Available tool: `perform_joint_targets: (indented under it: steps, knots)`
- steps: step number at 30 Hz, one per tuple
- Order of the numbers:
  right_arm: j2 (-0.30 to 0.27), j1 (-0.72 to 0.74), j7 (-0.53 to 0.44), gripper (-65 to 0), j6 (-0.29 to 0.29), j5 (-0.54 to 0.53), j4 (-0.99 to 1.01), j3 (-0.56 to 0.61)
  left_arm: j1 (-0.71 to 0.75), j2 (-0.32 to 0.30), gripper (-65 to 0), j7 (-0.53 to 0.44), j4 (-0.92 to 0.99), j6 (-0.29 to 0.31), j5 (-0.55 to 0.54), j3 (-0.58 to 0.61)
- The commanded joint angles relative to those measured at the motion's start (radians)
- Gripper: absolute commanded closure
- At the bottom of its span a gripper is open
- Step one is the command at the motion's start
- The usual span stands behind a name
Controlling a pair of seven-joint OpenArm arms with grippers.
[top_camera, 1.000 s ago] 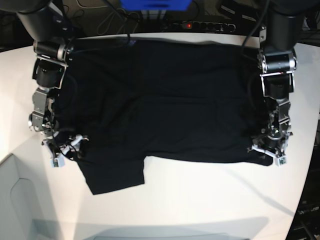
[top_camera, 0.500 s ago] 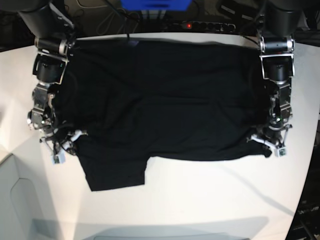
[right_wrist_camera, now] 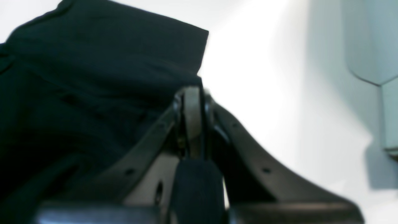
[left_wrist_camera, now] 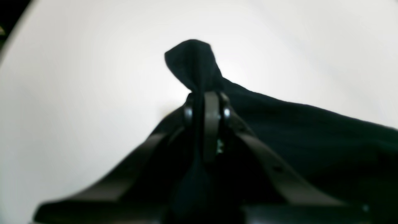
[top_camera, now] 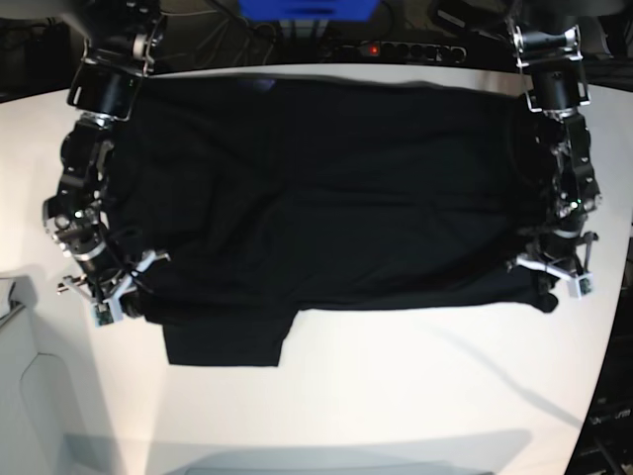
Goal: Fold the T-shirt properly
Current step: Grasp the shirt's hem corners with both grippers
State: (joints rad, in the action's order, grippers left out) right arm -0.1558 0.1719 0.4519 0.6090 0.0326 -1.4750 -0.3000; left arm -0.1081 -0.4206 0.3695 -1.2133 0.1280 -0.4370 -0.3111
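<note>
The black T-shirt (top_camera: 326, 188) lies spread across the white table (top_camera: 396, 396), with a sleeve sticking out at the front left (top_camera: 223, 341). On the base view's right, my left gripper (top_camera: 554, 282) is shut on the T-shirt's front corner. In the left wrist view a peak of black cloth (left_wrist_camera: 194, 67) sticks up past the closed left gripper (left_wrist_camera: 211, 99). At the left edge of the base view, my right gripper (top_camera: 124, 297) is shut on the other front corner. The right wrist view has the right gripper (right_wrist_camera: 192, 93) closed, with cloth (right_wrist_camera: 93, 62) lifted beside it.
A black power strip (top_camera: 396, 49) with a red light and cables lies behind the table's far edge, beside a blue object (top_camera: 307, 8). A pale grey panel (top_camera: 15, 396) sits at the front left corner. Bare white table lies in front of the shirt.
Both grippers have shut on the shirt's front corners and lifted them. The front edge is now pulled straighter, and both arms have drawn outward and back.
</note>
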Motion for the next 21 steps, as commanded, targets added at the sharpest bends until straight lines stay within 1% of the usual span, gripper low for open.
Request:
perform_joint_targets:
  steps: [1, 3, 6, 9, 11, 13, 14, 18, 19, 21]
  knots:
    - [-0.006, 0.001, -0.029, 0.0, 0.005, -0.018, -0.057, 0.000, -0.002, -0.019, 0.0, -0.022, -0.038, 0.003, -0.004, -0.013]
    - [-0.006, -0.044, -0.029, 0.0, 0.005, -0.018, -0.125, 0.003, 0.025, -0.019, 0.0, -0.022, -0.075, 0.003, -0.004, -0.027]
    - [0.015, -0.071, -0.029, 0.0, 0.005, -0.018, -0.163, 0.006, 0.051, -0.019, 0.0, -0.022, -0.101, 0.005, -0.004, -0.030]
    - [0.017, -0.058, -0.028, 0.0, 0.005, -0.015, -0.105, 0.006, 0.054, -0.017, 0.0, -0.022, -0.093, 0.006, -0.004, -0.029]
    - [0.017, -0.016, -0.017, -0.2, 0.005, -0.013, -0.043, 0.008, 0.054, -0.017, 0.0, -0.022, -0.092, 0.006, -0.004, -0.029]
    - [0.012, 0.028, 0.014, -4.8, 0.005, -0.013, 0.030, 0.005, 0.054, -0.017, 0.0, -0.022, -0.092, 0.006, -0.004, -0.029]
    - [-0.001, 0.054, 0.025, -8.2, 0.005, -0.012, 0.067, 0.006, 0.054, -0.017, 0.0, -0.022, -0.092, 0.006, -0.004, -0.029]
    - [-0.037, 0.139, 0.031, -25.7, 0.005, -0.013, 0.238, 0.008, 0.048, -0.017, 0.0, -0.022, -0.092, 0.005, 0.000, -0.027]
    - [-0.046, 0.151, 0.029, -29.3, 0.005, -0.013, 0.271, 0.008, 0.048, -0.017, 0.0, -0.022, -0.092, 0.005, 0.002, -0.027]
    - [-0.058, 0.163, 0.005, -32.5, 0.005, -0.013, 0.319, 0.008, 0.048, -0.017, 0.0, -0.022, -0.092, 0.005, 0.002, -0.027]
